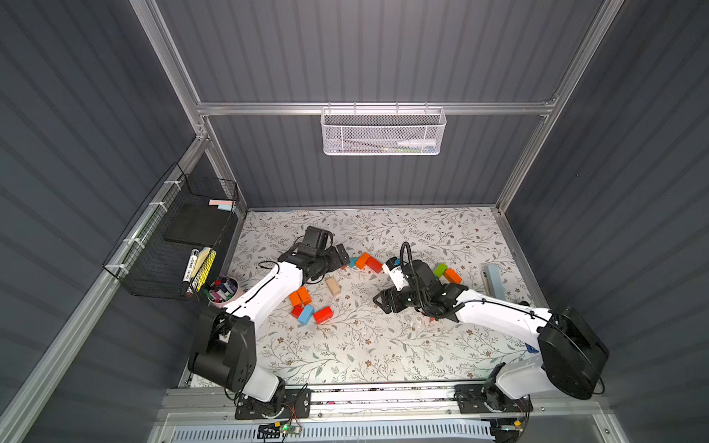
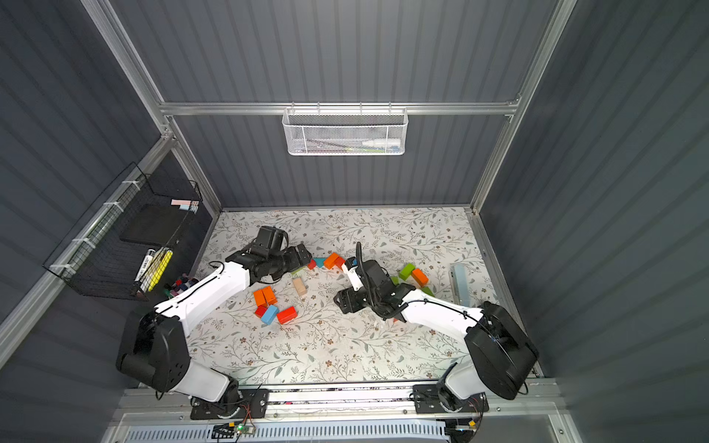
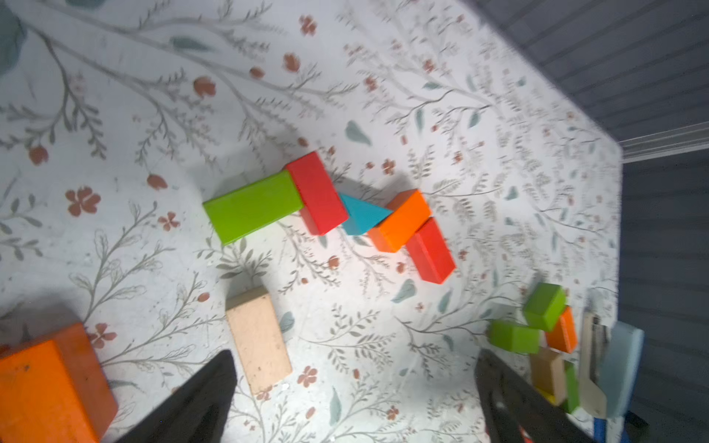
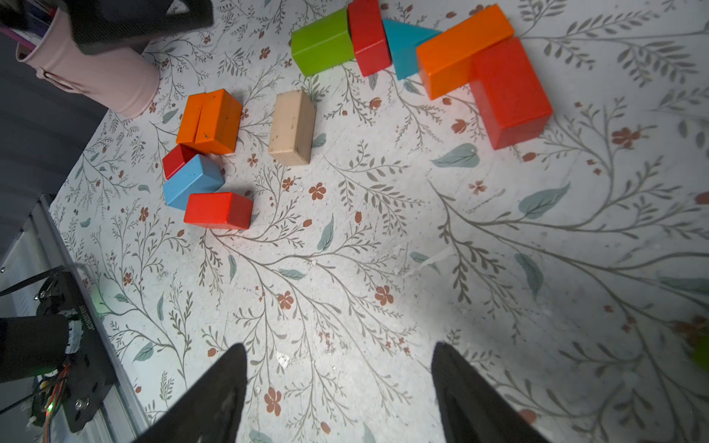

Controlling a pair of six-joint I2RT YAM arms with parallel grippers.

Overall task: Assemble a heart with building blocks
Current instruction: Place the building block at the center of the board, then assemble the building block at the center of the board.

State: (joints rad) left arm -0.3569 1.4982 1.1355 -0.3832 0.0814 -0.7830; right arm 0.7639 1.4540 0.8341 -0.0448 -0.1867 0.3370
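Left gripper [image 3: 353, 395]: jaws spread wide, empty. Tan brick [image 1: 333, 286] sits at its 6 o'clock in a top view. Right gripper [image 4: 341, 383]: jaws parted, holding nothing.

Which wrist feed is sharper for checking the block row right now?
Right wrist view: crisp, with sharp edges on the tan brick. Left wrist view: blurred mainly toward the right side. In both top views: the mat is bright, no glare.

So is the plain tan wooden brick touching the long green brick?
Apart. The right wrist view shows flowery tabletop between the plain tan wooden brick and the long green brick.
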